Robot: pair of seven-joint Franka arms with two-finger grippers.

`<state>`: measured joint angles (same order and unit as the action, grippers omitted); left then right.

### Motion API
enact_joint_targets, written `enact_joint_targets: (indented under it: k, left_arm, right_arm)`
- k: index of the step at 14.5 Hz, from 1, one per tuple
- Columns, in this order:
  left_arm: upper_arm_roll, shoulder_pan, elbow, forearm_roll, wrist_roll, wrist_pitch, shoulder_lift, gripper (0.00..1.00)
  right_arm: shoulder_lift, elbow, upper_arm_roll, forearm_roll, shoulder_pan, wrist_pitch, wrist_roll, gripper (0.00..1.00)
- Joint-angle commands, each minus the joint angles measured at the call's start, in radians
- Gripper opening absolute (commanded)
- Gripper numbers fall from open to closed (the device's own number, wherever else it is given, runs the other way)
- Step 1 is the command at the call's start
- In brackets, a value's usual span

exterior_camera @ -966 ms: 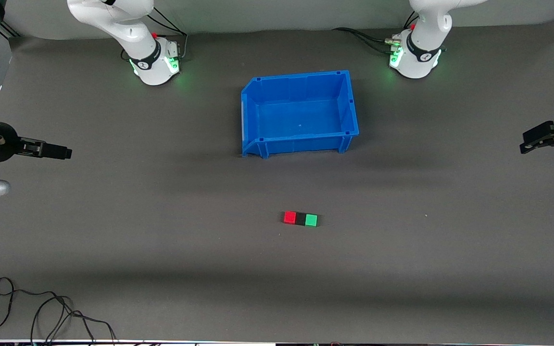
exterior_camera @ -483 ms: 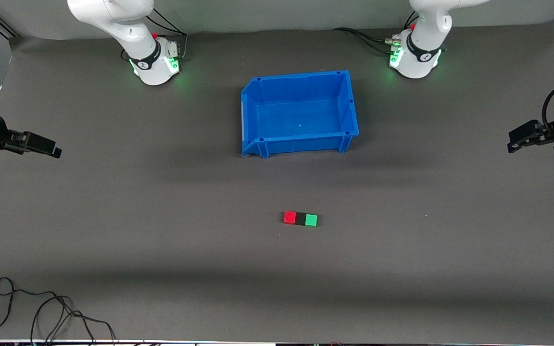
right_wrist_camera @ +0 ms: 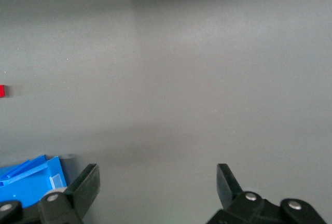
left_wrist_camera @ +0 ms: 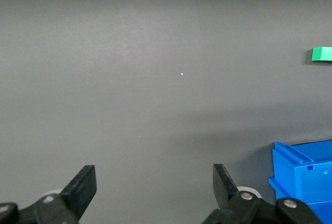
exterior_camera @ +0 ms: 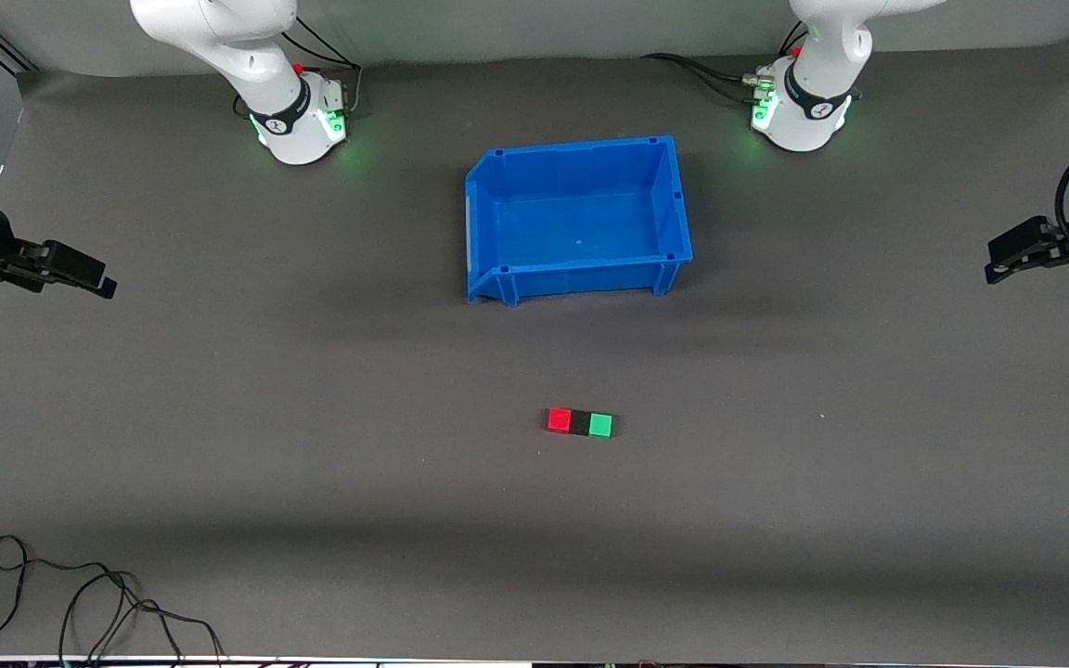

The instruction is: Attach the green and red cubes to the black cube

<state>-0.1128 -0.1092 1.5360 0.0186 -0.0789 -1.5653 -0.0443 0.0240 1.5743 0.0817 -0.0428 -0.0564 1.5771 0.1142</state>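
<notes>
Three cubes in one touching row
We count one red cube, one black cube, one green cube, one blue bin; left gripper and right gripper spread wide, empty, over the table's ends.

Counter covered in dark grey matte sheet. Blue bin sits on it mid-way between the two arm bases, open side up. Nearer the front camera than the bin: three small cubes in a row, touching — red cube toward the right arm's end, black cube between, green cube toward the left arm's end. Loose black cable lies at the counter's nearest edge, right arm's end.
</notes>
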Motion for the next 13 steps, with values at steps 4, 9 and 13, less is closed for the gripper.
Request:
enact_joint_targets:
  k: [4,9,13]
  left_arm:
    - [0.005,0.009,-0.025,0.02,0.031,0.002,-0.019,0.98]
    - [-0.021,0.06,-0.001,0.09,0.122,0.04,-0.012,0.99]
    - [-0.022,0.059,-0.004,0.08,0.114,0.013,-0.02,0.97]
  right_arm:
    - [-0.021,-0.01,-0.029,0.023,0.015,0.011,-0.018,1.0]
    - [0.002,-0.045,-0.026,0.027,0.004,0.001,-0.019,1.0]
    - [0.047,-0.083,-0.026,0.028,0.001,-0.015,-0.019,1.0]
